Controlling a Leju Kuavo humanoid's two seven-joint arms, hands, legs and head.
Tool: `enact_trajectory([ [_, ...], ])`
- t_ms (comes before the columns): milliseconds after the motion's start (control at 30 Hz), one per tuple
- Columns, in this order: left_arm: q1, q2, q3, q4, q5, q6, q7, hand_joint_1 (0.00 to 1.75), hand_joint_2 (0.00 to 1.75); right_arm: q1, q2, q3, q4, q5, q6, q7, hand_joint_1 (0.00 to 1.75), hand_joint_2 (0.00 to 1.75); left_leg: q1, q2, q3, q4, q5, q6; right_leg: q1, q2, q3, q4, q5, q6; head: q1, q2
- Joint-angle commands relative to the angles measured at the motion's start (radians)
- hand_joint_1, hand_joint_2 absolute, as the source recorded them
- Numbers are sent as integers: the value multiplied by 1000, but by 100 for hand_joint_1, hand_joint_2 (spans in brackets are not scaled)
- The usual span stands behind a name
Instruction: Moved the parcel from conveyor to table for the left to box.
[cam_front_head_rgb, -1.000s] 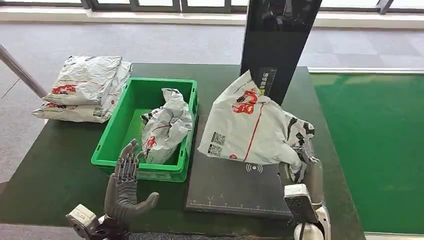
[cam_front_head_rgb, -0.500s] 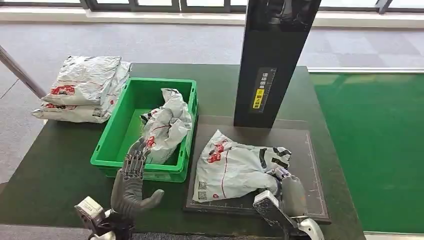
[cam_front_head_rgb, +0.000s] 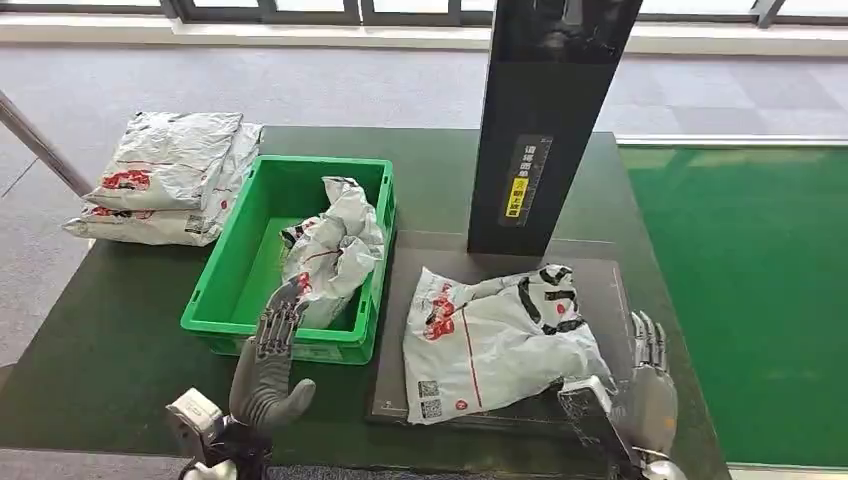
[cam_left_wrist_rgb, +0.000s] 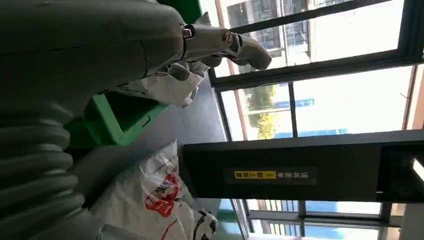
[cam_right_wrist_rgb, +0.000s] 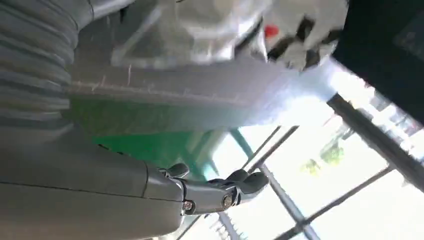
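Landmark: dark scanning mat (cam_front_head_rgb: 470, 385) on the green-topped table (cam_front_head_rgb: 110, 340).

Left hand (cam_front_head_rgb: 268, 365): nearest the camera, off the mat's left side, fingers spread and holding nothing, fingertips at the front wall of the green crate (cam_front_head_rgb: 240, 265).

Right hand (cam_front_head_rgb: 648, 385): at the mat's near right corner, fingers apart and extended, released, holding nothing, just beside the parcel but apart from it.

Parcel (cam_front_head_rgb: 500, 330): grey-white mailer with red and black print, lying flat on the mat, its near edge close to the mat's front edge.

Green crate: touching or just beside the mat's left edge; one crumpled mailer bag (cam_front_head_rgb: 335, 250) stands inside, leaning on the right wall.

Black upright column (cam_front_head_rgb: 545, 120): at the mat's far edge, yellow label on its face.

Stacked mailers (cam_front_head_rgb: 170, 175): far left of the mat, beyond the crate, on the table's corner.

Green floor surface (cam_front_head_rgb: 760, 290): right of the mat, past the table edge.
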Motion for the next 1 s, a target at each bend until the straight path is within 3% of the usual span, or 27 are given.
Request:
enact_trajectory([
  [33, 16, -33, -13, -37, -50, 161, 100, 0, 0, 26, 89, -163, -109, 80, -271, 9, 0, 175, 0, -2, 1, 0, 0, 0, 0, -3, 2, -1, -1, 0, 0, 0],
  [167, 72, -41, -57, -129, -141, 387, 169, 0, 0, 19, 70, -80, -124, 43, -332, -57, 0, 175, 0, 0, 2, -1, -1, 0, 1, 0, 3, -2, -1, 0, 0, 0],
  [267, 76, -18, -152, -191, -249, 542, 187, 0, 0, -13, 12, 66, -122, -207, -190, -220, 0, 175, 1, 4, 1, 0, -2, 0, 1, 4, 1, -1, 0, -1, 0, 0],
  [367, 27, 47, -291, -199, -293, 555, 168, 0, 0, -38, -13, 134, -179, -476, -62, -406, 0, 175, 0, 2, -2, 1, 0, 0, 0, 1, -1, 0, 0, 0, 0, 0],
  [500, -95, 117, -435, -125, -491, 514, 288, 0, 0, -103, -119, 260, -355, -687, -75, -406, 0, 175, -1, 0, -3, 1, 1, 1, -1, -2, -2, 1, 0, 0, 0, 0],
  [667, -152, 115, -460, -77, -547, 528, 308, 0, 0, -129, -117, 272, -349, -687, -68, -406, 0, 175, 0, 1, 0, -1, 2, 1, 0, -1, 1, -2, 3, 1, 0, 0],
  [733, -253, 167, -544, 14, -729, 532, 384, 0, 0, -168, -133, 304, -307, -680, -51, -406, 0, 175, 0, 1, 2, -2, 2, 1, 0, 0, 2, -3, 3, 0, 0, 0],
  [767, -355, 183, -603, 134, -743, 486, 410, 0, 175, -216, -142, 334, -261, -676, -48, -406, 0, 175, -1, 1, 2, -2, 2, 1, 0, -1, 2, -2, 3, 0, 0, 0],
  [800, -406, 176, -621, 209, -772, 505, 429, 0, 0, -236, -144, 346, -239, -666, -57, -406, 0, 175, -1, -1, 2, -2, 3, 1, -1, -2, 2, -1, 3, 0, 0, 0],
  [833, -482, 156, -649, 328, -801, 512, 422, 0, 0, -260, -142, 357, -208, -648, -70, -406, 0, 175, 0, -4, 2, -3, 5, 1, 0, -6, 3, -3, 5, 0, 0, 0],
  [867, -553, 124, -654, 451, -771, 492, 405, 0, 175, -274, -143, 362, -191, -643, -84, -406, 0, 175, -1, -5, 2, -2, 5, 1, 0, -6, 3, -2, 4, 0, 0, 0],
  [1000, -780, 58, -725, 873, -731, 502, 297, 0, 175, -282, -169, 363, -147, -669, -92, -406, 0, 175, 1, -7, 1, -3, 9, 1, 1, -9, 5, -4, 6, 0, 0, 0],
])
